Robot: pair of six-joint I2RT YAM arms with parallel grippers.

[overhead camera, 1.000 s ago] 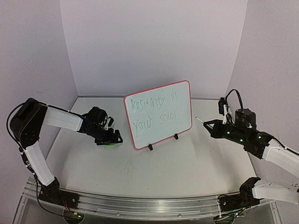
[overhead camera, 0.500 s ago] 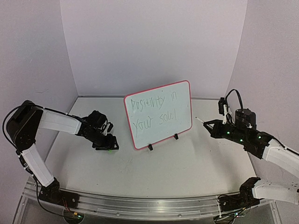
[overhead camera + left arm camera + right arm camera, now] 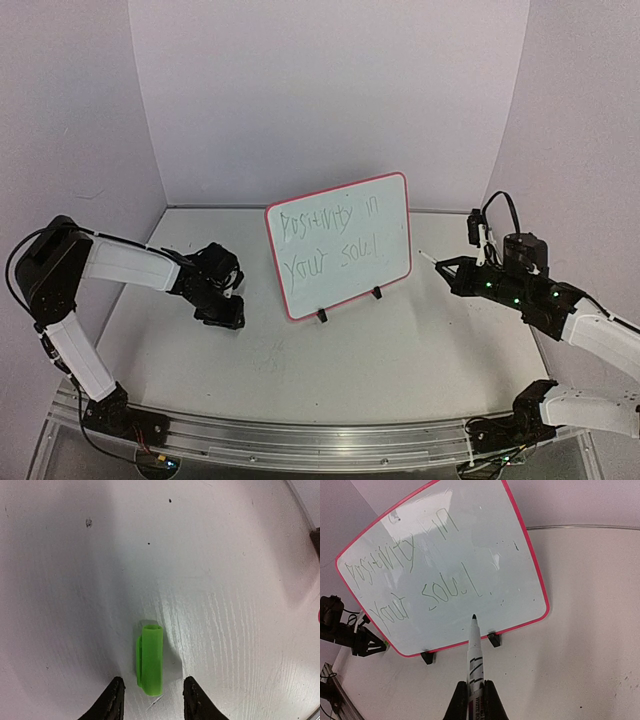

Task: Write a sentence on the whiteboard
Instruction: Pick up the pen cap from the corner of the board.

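The whiteboard [image 3: 392,250] stands tilted mid-table on two black clip feet, its rim red-pink. The sentence [image 3: 320,222] runs across it in two thin green lines, also readable in the right wrist view as the sentence [image 3: 395,560] on the whiteboard [image 3: 510,580]. My right gripper [image 3: 476,685] is shut on a white marker [image 3: 475,650], whose uncapped tip points at the board's lower edge, apart from it. My left gripper [image 3: 153,680] hangs low over the table left of the board. Its fingers straddle a green marker cap [image 3: 151,660] with a gap on each side.
White walls close in the table at the back and both sides. A metal rail [image 3: 300,440] carries the arm bases along the near edge. The board's black feet [image 3: 494,639] rest on the tabletop between the two arms.
My left gripper has slid toward the near side and come down over the green cap, its jaws narrowing. The cap no longer shows in the top view. The right arm has not moved.
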